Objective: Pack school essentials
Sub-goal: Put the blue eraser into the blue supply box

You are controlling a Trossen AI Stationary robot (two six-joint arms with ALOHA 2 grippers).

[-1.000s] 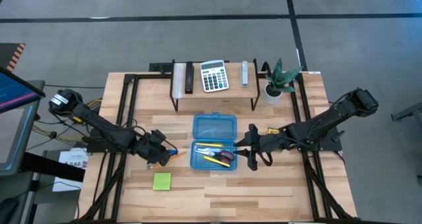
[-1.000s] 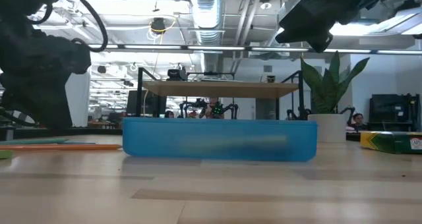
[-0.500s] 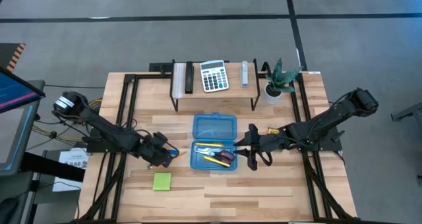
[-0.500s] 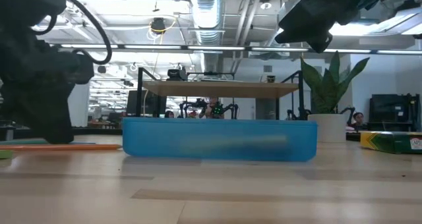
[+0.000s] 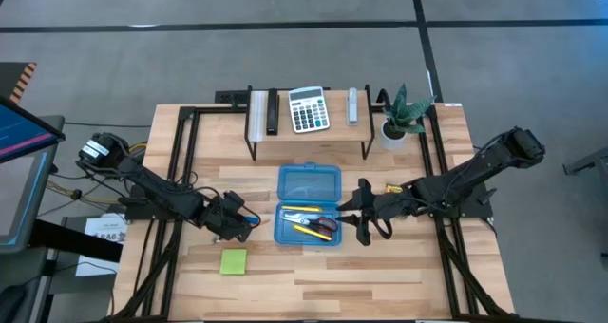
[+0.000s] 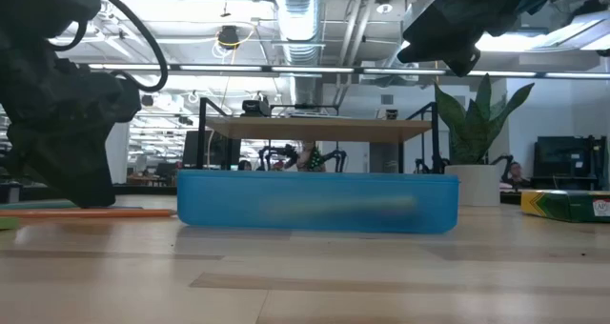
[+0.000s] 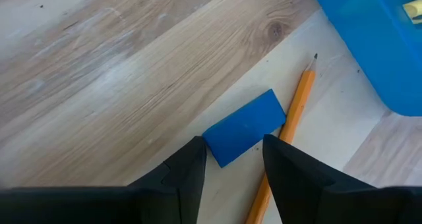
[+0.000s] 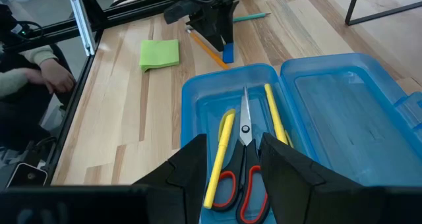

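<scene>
Scissors (image 8: 242, 159) and yellow pencils (image 8: 219, 159) already in blue case (image 5: 281, 231); left gripper (image 7: 231, 161), fingers parted, straddles blue eraser (image 7: 244, 126) beside orange pencil (image 7: 288, 125); sticky pad (image 5: 234, 261), crayon box (image 6: 566, 205) remain out.

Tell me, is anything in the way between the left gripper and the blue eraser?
Nothing visible is. The left gripper is open right at the blue eraser, one finger at each side. An orange pencil lies alongside, touching the eraser.

Calculator (image 5: 307, 109), potted plant (image 5: 402, 114), shelf (image 5: 309, 131)
</scene>
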